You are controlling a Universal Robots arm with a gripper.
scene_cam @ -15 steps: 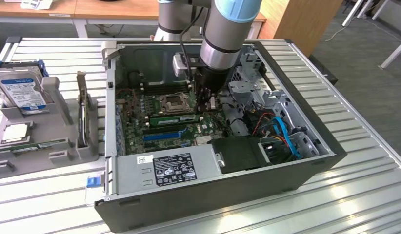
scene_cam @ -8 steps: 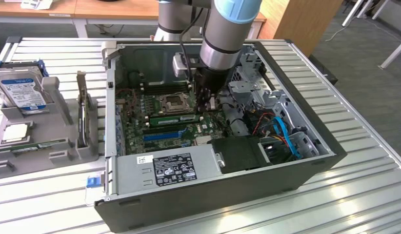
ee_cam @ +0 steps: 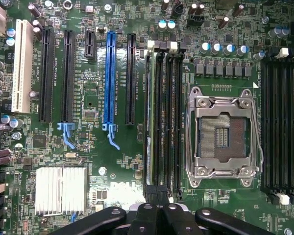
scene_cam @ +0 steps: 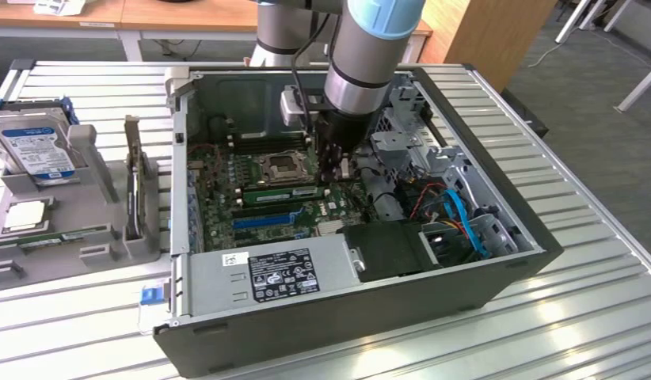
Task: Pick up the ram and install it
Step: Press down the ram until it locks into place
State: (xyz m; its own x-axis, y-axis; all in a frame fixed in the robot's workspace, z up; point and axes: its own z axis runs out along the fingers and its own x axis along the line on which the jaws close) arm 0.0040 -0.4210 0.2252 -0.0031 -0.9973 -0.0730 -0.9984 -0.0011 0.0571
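Closed gripper above a seated green memory stick in the open computer case.

Exterior view: the grey-and-blue robot arm (scene_cam: 357,55) reaches down into the open black computer case (scene_cam: 484,261); its black gripper (scene_cam: 336,170) hangs just above the end of the long green ram (scene_cam: 284,193), which lies in a slot beside the metal processor socket (scene_cam: 280,166). Wrist view: the gripper's fingers (ee_cam: 159,215) are pressed together, holding nothing; the ram (ee_cam: 148,117) stands edge-on in the black memory slots (ee_cam: 166,117), between the blue expansion slot (ee_cam: 109,78) and the socket (ee_cam: 222,134).

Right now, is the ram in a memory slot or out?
In: the ram stands on edge in a slot beside the CPU socket.
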